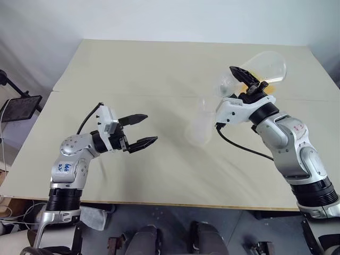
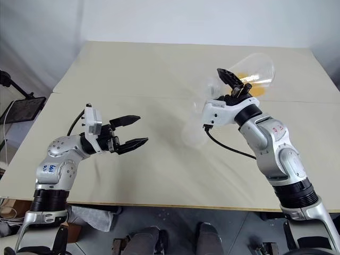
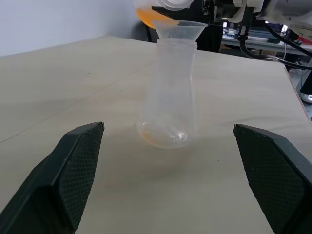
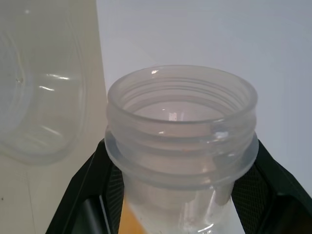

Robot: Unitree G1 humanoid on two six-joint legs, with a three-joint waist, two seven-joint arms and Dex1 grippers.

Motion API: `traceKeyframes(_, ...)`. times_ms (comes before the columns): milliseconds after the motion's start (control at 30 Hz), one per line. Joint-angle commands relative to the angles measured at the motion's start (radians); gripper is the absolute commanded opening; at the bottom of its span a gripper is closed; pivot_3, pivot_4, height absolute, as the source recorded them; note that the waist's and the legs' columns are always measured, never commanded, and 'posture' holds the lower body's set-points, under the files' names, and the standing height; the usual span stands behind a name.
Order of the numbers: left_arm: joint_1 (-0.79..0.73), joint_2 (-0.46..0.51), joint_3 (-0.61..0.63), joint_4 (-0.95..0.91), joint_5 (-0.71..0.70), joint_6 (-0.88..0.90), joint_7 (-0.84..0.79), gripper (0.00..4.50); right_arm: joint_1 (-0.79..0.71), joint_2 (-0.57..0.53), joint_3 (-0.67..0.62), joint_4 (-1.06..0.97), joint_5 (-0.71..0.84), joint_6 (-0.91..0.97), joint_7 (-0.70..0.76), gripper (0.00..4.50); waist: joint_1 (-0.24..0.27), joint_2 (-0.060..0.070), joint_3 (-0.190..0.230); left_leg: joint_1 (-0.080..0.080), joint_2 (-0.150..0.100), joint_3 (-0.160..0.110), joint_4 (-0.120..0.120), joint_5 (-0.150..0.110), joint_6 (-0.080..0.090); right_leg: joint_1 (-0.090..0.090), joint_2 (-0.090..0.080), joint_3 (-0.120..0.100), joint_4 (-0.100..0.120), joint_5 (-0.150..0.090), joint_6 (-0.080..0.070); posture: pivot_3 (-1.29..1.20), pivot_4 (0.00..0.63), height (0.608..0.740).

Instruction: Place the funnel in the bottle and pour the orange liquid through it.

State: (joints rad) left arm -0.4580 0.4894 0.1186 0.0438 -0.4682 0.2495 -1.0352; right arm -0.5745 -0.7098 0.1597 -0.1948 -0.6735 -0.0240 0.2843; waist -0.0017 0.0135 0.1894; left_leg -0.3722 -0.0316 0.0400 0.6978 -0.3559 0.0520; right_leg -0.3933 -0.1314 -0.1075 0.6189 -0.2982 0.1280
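Observation:
The bottle, whitish with a wide base, stands upright on the table with the clear funnel seated in its neck. A thin orange film lies in its bottom. My right gripper is shut on the neck of a large clear flask, which it holds tilted, mouth down toward the funnel. The orange liquid pools in the flask near its neck. My left gripper hovers open and empty to the bottle's left, its fingers pointing at the bottle.
The beige table has a seam running across it behind the bottle. A black stand sits off the table's left edge. The front edge runs close below both arms.

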Motion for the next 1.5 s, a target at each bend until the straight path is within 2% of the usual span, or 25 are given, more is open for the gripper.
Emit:
traceKeyframes(33, 0.006, 0.001, 0.003, -0.043, -0.022, -0.001, 0.005, 4.50, -0.013, -0.021, -0.018, -0.042, -0.047, -0.039, -0.022, 2.46, 0.000, 0.000, 0.000, 0.000, 0.000, 0.000, 0.000, 0.000, 0.000, 0.000, 0.000, 0.000, 0.000, 0.000, 0.000, 0.00, 0.150, 0.740)
traceKeyframes(933, 0.000, -0.006, 0.001, -0.041, -0.023, -0.002, 0.012, 4.50, -0.003, -0.038, -0.054, -0.010, -0.183, -0.123, -0.091, 2.46, 0.000, 0.000, 0.000, 0.000, 0.000, 0.000, 0.000, 0.000, 0.000, 0.000, 0.000, 0.000, 0.000, 0.000, 0.000, 0.00, 0.150, 0.740)
traceKeyframes(1500, -0.007, -0.012, 0.001, -0.032, -0.021, -0.009, 0.012, 4.50, -0.002, -0.051, -0.055, 0.000, -0.202, -0.138, -0.109, 2.46, 0.000, 0.000, 0.000, 0.000, 0.000, 0.000, 0.000, 0.000, 0.000, 0.000, 0.000, 0.000, 0.000, 0.000, 0.000, 0.00, 0.150, 0.740)
